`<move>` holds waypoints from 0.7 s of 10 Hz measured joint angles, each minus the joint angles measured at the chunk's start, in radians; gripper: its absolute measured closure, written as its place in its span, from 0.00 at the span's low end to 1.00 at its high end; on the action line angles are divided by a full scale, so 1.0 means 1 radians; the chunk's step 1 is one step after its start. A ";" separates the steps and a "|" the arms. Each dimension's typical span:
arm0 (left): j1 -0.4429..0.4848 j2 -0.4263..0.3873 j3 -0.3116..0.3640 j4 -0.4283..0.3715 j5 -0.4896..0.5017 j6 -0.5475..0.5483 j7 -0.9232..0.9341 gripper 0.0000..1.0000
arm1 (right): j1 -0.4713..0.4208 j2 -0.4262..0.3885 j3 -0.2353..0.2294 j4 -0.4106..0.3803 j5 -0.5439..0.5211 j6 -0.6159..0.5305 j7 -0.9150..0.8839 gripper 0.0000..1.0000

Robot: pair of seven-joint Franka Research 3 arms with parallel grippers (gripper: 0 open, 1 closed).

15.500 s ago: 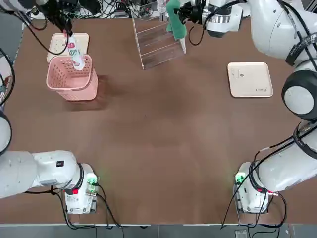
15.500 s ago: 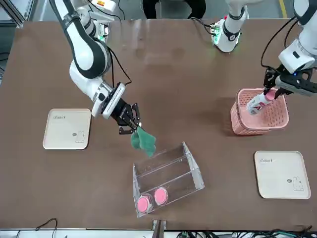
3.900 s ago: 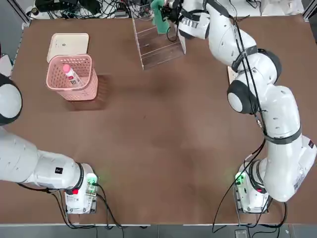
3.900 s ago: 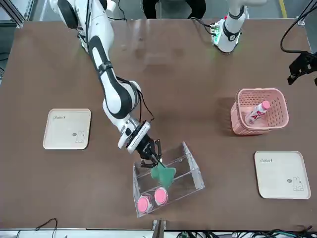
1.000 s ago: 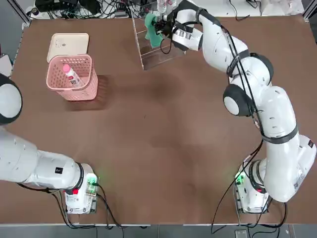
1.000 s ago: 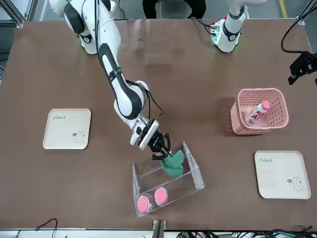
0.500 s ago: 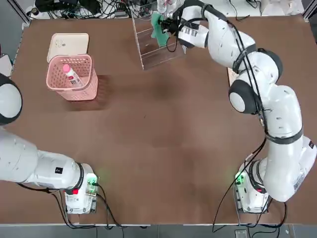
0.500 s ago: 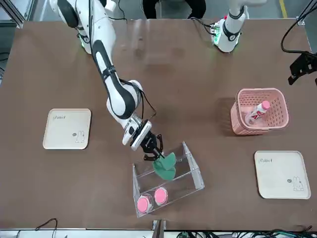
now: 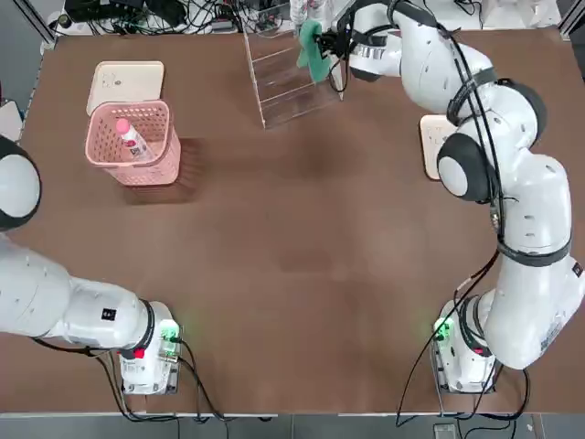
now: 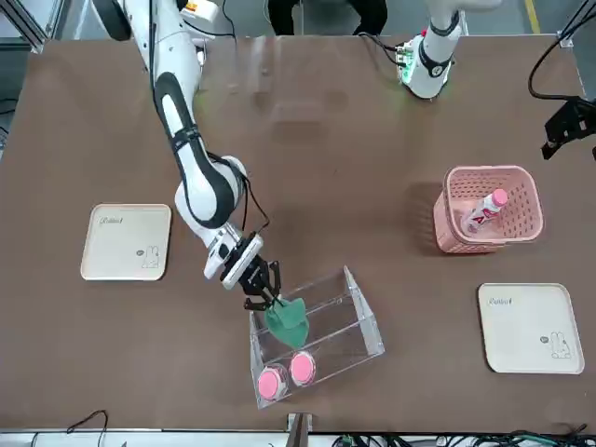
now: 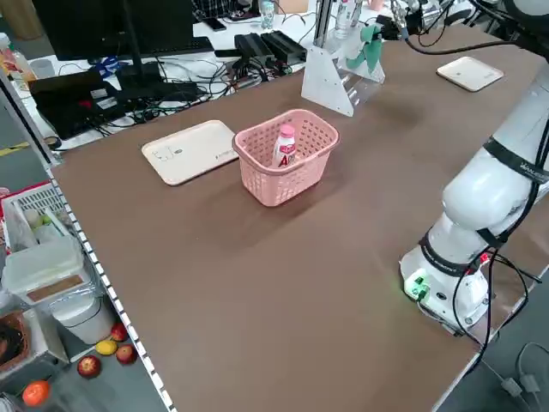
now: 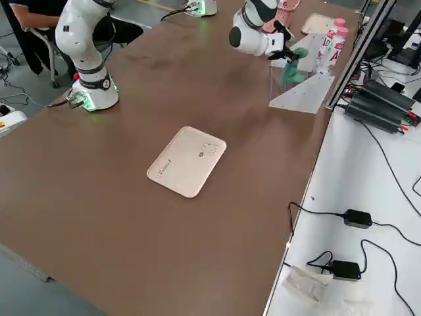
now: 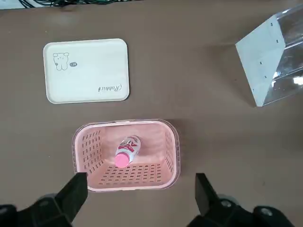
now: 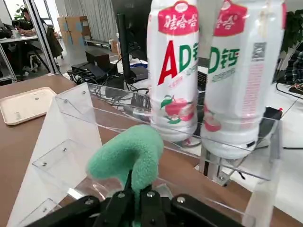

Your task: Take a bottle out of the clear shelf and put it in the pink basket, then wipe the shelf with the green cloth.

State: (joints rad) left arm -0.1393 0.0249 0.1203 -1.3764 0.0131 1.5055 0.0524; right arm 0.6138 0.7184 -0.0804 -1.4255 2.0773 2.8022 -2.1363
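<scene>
On the brown tabletop, our right gripper pinches the soft teal-green cloth over the clear acrylic stepped shelf; we should stroke lightly, avoiding the tall bottles. Our left gripper is spread wide above the pink lattice basket, which holds the small white pink-capped bottle.

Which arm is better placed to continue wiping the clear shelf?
Right, I judge: its gripper already holds the green cloth at the shelf; the left gripper is open, off beside the basket.

White bottle leans inside pink basket.
</scene>
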 joint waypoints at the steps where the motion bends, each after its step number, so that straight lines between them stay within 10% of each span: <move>1: 0.000 0.000 0.000 0.000 0.000 0.000 0.000 0.00 | -0.004 -0.006 0.000 -0.006 -0.002 -0.012 0.000 0.94; 7: 0.000 0.000 0.000 0.000 0.000 0.000 0.000 0.00 | 0.099 0.029 0.015 0.077 0.019 -0.006 0.103 0.94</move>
State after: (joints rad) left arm -0.1389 0.0250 0.1206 -1.3764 0.0132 1.5055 0.0524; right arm 0.7128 0.7478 -0.0652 -1.3480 2.0962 2.7965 -2.0336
